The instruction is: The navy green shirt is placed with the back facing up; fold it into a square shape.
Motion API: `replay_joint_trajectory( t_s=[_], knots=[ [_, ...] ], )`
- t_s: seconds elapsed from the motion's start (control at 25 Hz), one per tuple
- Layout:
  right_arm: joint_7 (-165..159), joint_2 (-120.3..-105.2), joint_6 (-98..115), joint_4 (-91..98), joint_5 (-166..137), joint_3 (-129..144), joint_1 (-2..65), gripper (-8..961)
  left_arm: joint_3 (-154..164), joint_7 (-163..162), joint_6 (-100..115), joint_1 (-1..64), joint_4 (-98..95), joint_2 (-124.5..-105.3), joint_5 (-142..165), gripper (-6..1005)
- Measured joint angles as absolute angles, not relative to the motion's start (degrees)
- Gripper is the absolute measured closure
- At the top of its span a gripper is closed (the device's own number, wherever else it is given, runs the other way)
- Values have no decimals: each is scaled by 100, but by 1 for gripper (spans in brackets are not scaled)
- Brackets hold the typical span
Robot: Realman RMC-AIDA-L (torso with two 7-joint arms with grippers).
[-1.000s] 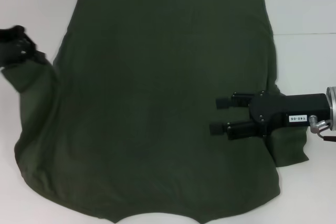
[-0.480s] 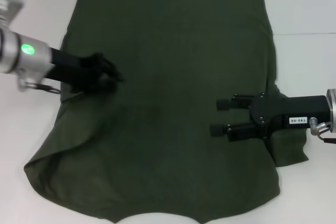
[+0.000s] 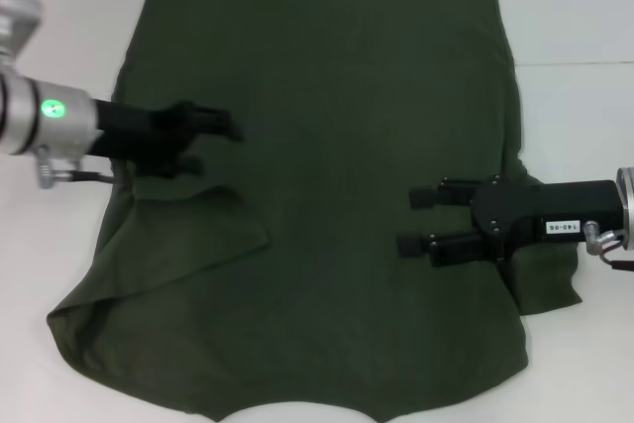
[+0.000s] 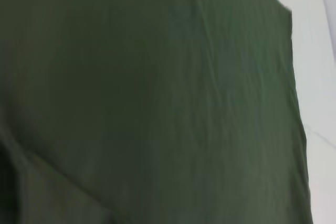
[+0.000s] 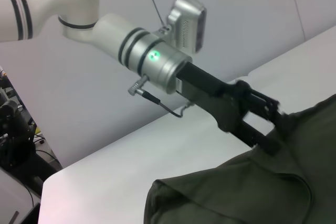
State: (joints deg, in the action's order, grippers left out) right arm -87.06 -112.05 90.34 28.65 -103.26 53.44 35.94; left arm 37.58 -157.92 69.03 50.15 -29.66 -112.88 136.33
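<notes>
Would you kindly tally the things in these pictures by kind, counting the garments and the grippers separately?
Navy green shirt: 1
Grippers: 2, the left gripper and the right gripper, both over the shirt
White table: 1
Total: 4

The navy green shirt (image 3: 327, 195) is a large, plain dark olive garment spread flat across most of the white tabletop (image 3: 69, 7). Its far edge runs straight. Its left sleeve is folded inward onto the body, and its near-left corner lies rumpled.
</notes>
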Motion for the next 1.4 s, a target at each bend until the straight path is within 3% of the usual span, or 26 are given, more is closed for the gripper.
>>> replay_joint_trajectory(
  t_s=[0.36,1.4],
  knots=[
    [-8718,-11191,8937,2813,-10327,5343,3587,56,3762,-14471,6812,4052,-3242,-11155,12455,94],
    [-8771,-11187,8923,2802,-10327,5343,3501,63,3969,-13339,5611,4038,-2582,-11353,12463,96]
  ],
)
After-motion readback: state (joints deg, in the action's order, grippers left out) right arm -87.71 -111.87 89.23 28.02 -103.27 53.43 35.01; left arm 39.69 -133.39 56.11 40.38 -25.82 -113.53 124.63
